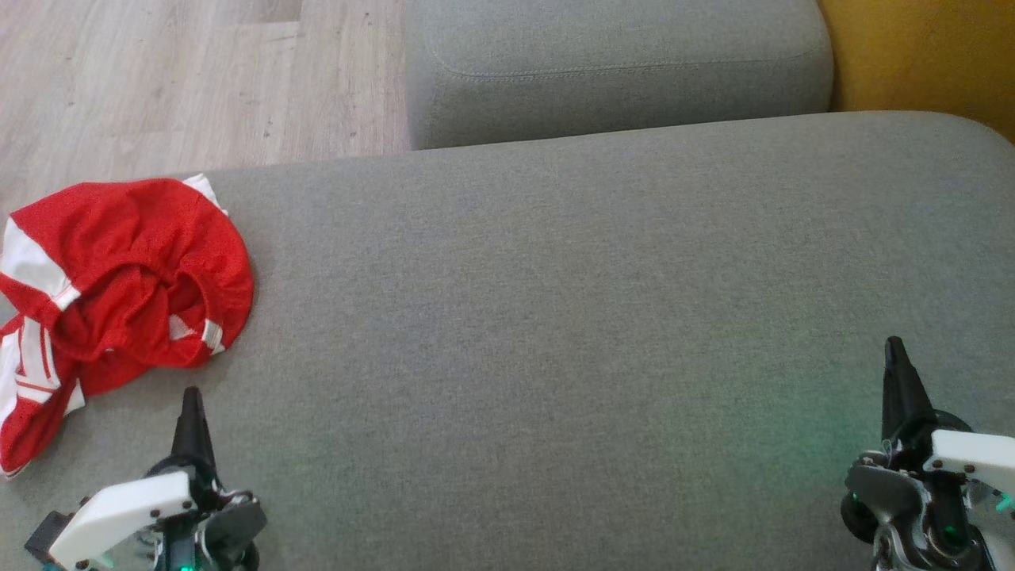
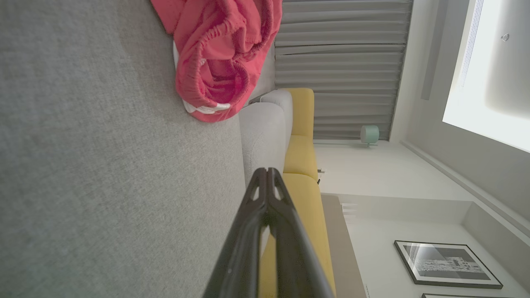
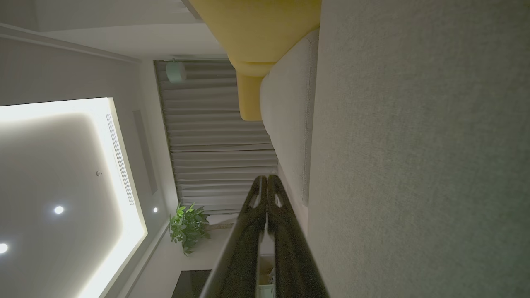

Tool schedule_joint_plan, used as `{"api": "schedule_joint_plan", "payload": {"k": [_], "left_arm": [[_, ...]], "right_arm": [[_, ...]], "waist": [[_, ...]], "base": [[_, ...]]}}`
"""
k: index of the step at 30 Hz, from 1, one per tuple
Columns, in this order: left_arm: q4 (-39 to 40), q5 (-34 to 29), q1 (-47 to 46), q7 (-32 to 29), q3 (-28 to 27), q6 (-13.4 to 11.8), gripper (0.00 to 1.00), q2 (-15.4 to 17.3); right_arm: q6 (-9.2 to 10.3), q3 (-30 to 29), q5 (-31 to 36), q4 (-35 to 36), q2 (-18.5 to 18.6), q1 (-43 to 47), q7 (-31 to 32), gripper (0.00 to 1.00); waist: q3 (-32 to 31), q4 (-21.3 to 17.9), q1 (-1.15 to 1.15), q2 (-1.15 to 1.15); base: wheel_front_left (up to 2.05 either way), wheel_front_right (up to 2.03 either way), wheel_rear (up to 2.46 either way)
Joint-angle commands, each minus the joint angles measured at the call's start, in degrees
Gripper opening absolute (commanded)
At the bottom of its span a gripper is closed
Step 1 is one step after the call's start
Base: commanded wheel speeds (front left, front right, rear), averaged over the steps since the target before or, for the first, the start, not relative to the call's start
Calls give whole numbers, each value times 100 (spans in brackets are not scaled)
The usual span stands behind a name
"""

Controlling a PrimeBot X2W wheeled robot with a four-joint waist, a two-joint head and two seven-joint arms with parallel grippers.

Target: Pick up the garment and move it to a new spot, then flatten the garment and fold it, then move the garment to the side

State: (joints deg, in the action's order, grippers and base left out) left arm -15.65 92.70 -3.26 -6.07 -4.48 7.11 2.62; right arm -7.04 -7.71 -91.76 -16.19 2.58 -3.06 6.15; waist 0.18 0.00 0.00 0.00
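The garment (image 1: pixel 119 293) is red with white stripes and lies crumpled at the left edge of the grey cushion (image 1: pixel 555 317). Its gathered elastic hem shows in the left wrist view as a bunched red garment (image 2: pixel 219 58) ahead of the fingers. My left gripper (image 1: pixel 192 394) hovers at the lower left, just below the garment and apart from it, shut and empty. The left gripper (image 2: pixel 267 170) has its tips pressed together. My right gripper (image 1: pixel 896 342) rests at the lower right, far from the cloth, shut and empty. The right gripper (image 3: pixel 266 178) also shows its tips touching.
A second grey cushion (image 1: pixel 618 63) sits behind the first. A yellow sofa part (image 1: pixel 920 55) fills the far right corner. Wooden floor (image 1: pixel 158 79) lies beyond the cushion's left edge. Curtains (image 2: pixel 343 70) and a potted plant (image 3: pixel 188 225) stand in the room behind.
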Motion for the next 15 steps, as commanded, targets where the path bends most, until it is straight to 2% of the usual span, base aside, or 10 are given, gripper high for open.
{"api": "schedule_joint_plan", "payload": {"k": [1, 9, 10, 15], "left_arm": [[162, -52, -292, -40, -202, 37, 0, 26], [162, -52, -292, -40, -202, 37, 0, 26], [-44, 1, 7, 4, 7, -4, 100, 1], [-299, -22, 138, 39, 74, -6, 100, -7]], "right_arm": [[-45, 121, -42, 217, 30, -312, 32, 0], [-45, 121, -42, 217, 30, -312, 32, 0], [0, 4, 1, -44, -1, 11, -1, 100], [0, 52, -5, -299, -18, 154, -29, 100]], "waist": [[0, 0, 0, 0], [0, 0, 0, 0], [0, 0, 0, 0], [3, 0, 0, 0]], "base": [[0, 0, 0], [0, 0, 0], [0, 0, 0], [0, 0, 0]]}}
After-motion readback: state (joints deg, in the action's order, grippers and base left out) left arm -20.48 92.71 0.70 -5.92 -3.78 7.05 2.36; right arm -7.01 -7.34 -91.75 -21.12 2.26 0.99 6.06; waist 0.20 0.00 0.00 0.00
